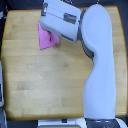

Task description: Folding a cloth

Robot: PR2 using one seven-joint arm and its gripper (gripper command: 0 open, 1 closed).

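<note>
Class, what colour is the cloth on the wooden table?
Plain pink-magenta, unpatterned. The cloth shows in the exterior view, partly under the robot arm.

Support surface: a light, honey-coloured wooden table of joined planks with rounded corners, viewed from above. The grain runs across the exterior view from left to right, with darker streaks and a few small knots visible. Lying directly on it, toward the far edge: a small, thin pink-magenta cloth, creased, with a raised fold beside the gripper. Its near edge and its edge on the exterior view's left are exposed; the rest is covered from above and cannot be assessed.
</note>
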